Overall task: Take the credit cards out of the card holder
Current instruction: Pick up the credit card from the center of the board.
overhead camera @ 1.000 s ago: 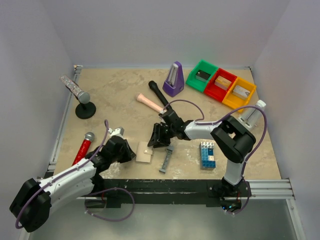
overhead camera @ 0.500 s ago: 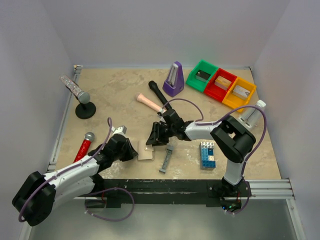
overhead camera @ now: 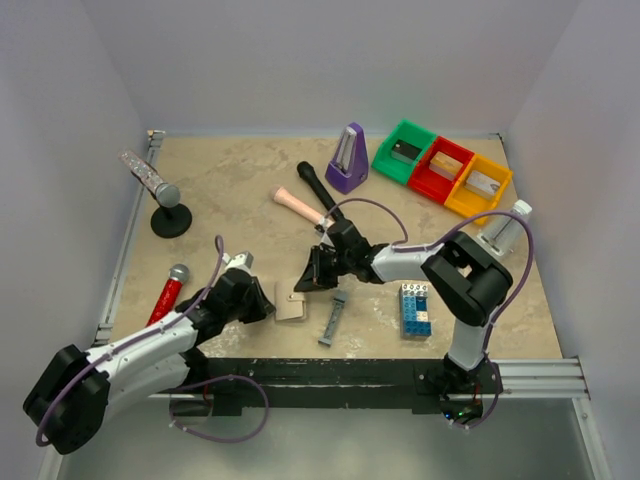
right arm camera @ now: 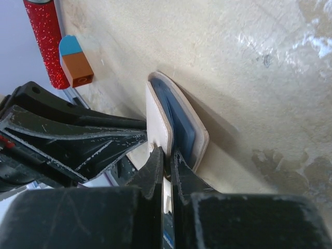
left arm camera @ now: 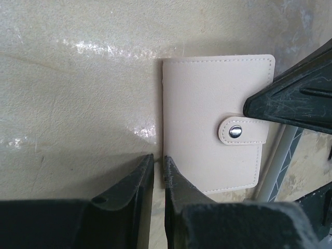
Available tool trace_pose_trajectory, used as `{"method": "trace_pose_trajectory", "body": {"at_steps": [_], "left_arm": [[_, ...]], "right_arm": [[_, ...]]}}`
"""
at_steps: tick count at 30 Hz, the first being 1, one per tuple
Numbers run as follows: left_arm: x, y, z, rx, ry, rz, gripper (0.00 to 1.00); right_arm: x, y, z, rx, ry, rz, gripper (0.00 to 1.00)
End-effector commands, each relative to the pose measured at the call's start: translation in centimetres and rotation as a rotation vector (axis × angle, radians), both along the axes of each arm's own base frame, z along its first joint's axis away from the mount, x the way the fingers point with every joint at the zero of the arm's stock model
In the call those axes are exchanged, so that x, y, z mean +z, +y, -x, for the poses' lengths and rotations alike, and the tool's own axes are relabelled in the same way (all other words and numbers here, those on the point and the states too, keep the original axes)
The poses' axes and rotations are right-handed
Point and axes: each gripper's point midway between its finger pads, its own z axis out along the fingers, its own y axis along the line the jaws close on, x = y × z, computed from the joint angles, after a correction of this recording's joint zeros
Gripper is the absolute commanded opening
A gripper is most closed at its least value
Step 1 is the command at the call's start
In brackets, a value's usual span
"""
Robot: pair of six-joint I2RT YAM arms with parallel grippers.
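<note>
The card holder [overhead camera: 291, 303] lies near the table's front, cream outside with a snap strap [left arm camera: 236, 132]. My right gripper [overhead camera: 313, 281] comes in from the right and is shut on the edge of its cream top panel [right arm camera: 157, 116], lifting it so the blue inside [right arm camera: 181, 127] shows. My left gripper [left arm camera: 159, 163] sits at the holder's left edge, jaws almost together, with one finger [left arm camera: 179, 187] lying over the cream cover [left arm camera: 207, 104]; only table shows in the thin slit. No credit cards are in view.
A grey bar piece [overhead camera: 334, 318] lies just right of the holder, and a blue-and-white brick stack [overhead camera: 415, 308] further right. A red microphone [overhead camera: 166, 295] lies at the left. A purple metronome [overhead camera: 348, 158] and green, red and yellow bins [overhead camera: 440, 170] stand at the back.
My right gripper has closed on the holder's top panel. My left gripper has edged right, up to the holder's left side, and narrowed a little.
</note>
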Motion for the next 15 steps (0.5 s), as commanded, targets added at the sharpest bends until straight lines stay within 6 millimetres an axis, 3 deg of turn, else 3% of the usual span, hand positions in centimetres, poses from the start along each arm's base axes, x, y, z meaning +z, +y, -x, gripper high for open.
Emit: {"method": "trace_pose_trajectory", "body": {"at_steps": [1,6,12,14,15], "left_arm": [[0.1,0.9,0.1,0.008,-0.011,-0.044,0.18],[2.4,1.9,-0.6,0.06,-0.075,-0.052,0.24],[7.6,1.7,-2.2,0.091,-0.259,0.049,0.39],[9.4,1.7,-2.8,0.111,-0.341,0.099,0.65],[10.3,1.8,-3.0,0.124,-0.38,0.131,0.74]], "right_arm": [[2.0,-0.4,0.9,0.033,-0.034,-0.037,0.0],[4.1,-2.4,1.0,0.05,-0.133,0.011,0.0],[10.5,-3.9,2.6,0.132,-0.283,-0.049,0.0],[12.7,-4.1,3.6,0.181,-0.323,-0.101,0.0],[13.8,-4.2,4.0,0.196,-0.34,-0.126,0.0]]}}
